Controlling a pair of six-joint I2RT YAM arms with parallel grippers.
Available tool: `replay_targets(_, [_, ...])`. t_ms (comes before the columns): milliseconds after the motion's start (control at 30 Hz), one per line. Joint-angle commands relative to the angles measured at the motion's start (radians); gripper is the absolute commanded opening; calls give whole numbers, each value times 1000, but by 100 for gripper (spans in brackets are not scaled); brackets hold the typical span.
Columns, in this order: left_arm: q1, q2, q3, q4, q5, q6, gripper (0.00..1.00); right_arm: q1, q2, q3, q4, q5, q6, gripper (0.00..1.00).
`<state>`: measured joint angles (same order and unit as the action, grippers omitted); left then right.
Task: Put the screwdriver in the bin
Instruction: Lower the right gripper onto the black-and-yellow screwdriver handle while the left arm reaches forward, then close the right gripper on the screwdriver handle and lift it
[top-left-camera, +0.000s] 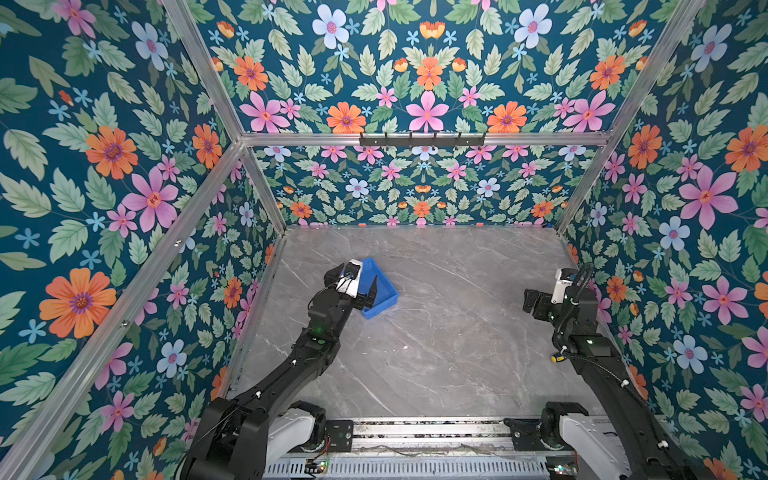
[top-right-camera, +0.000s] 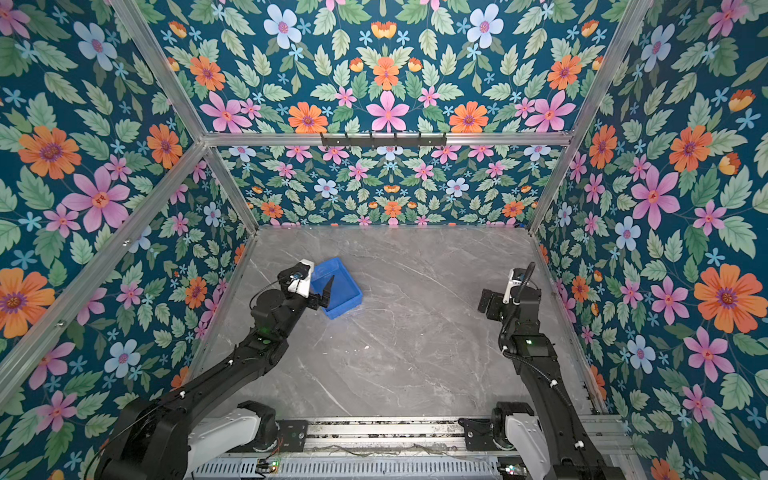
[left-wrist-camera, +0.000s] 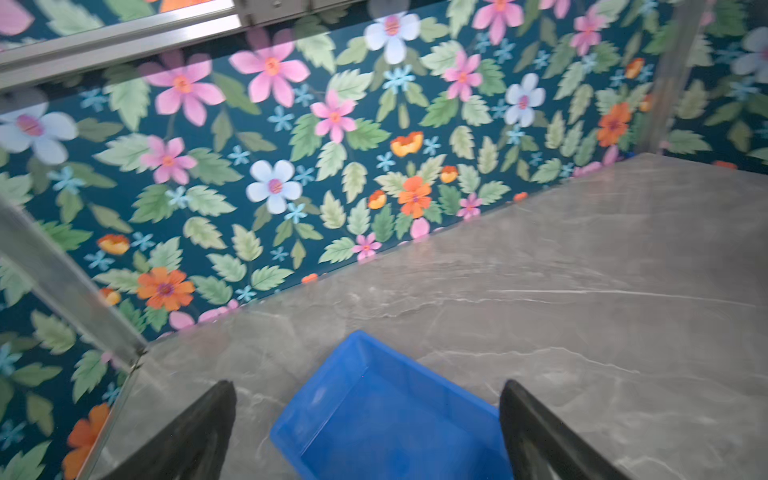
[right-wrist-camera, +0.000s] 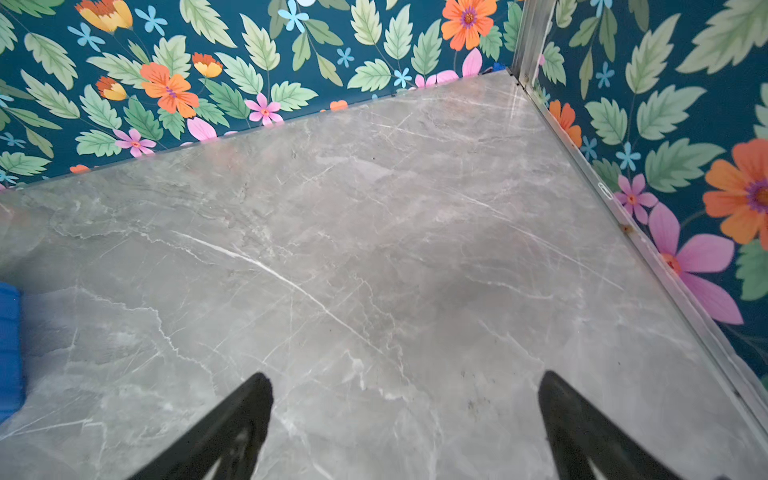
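Note:
The bin (top-left-camera: 384, 291) (top-right-camera: 345, 286) is a bright blue tray lying at an angle on the grey marble table, left of the middle. My left gripper (top-left-camera: 366, 296) (top-right-camera: 324, 293) hangs over its near left side, open with nothing between the jaws. In the left wrist view the bin (left-wrist-camera: 374, 419) shows a bare floor below the left gripper (left-wrist-camera: 368, 386). Of the screwdriver, only a small yellow-and-black bit (top-left-camera: 557, 357) shows on the table beside my right arm; the arm hides the remainder. My right gripper (top-left-camera: 530, 301) (top-right-camera: 484, 301) (right-wrist-camera: 405, 376) is open over bare table at the right, far from the bin (right-wrist-camera: 8, 345).
Floral walls with aluminium posts close in the table (top-left-camera: 457, 332) at the back, left and right. A black hook rail (top-left-camera: 422, 140) hangs on the back wall. The arms' base rail (top-left-camera: 428, 432) runs along the front edge.

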<state>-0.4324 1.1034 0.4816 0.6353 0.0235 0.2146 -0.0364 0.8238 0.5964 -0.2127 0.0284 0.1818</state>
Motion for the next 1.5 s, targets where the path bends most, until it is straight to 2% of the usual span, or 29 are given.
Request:
replay_targets(0, [-73,15,40,-71,64,25,100,1,-48,20,-193,15,34,99])
replay_targets(200, [-215,87,133,-109,124,9,100,1,-105,50,-323,4,71,99])
replay_targets(367, [-317,154,183,-109,171,19,100,-19,-80,68,-402,38,116,99])
replay_targets(467, [-365,196,213,-110,224,29,100,-92,-45,84,-451,30,166,99])
replay_targets(567, [-399,234,239,-118,289,25,100,-219,-18,94,-479,-48,216,99])
replay_targets(733, [-439,293,268,-145,357,18,100,-406,73,137,-571,-104,264,99])
replay_targets(833, [-455,313,279,-150,384,26,100,-459,133,152,-623,-67,273,99])
replay_targets(933, [-463,325,290,-153,411,40,100,-464,153,132,-625,23,316,99])
replay_targets(1233, [-473,345,307,-186,452,55,100,-479,243,21,-482,-69,426,99])
replay_targets(1367, [-474,337,302,-187,447,54,100,-479,309,2,-421,-60,470,89])
replay_targets(1467, [-474,333,296,-187,449,48,100,-479,367,14,-397,-58,490,86])
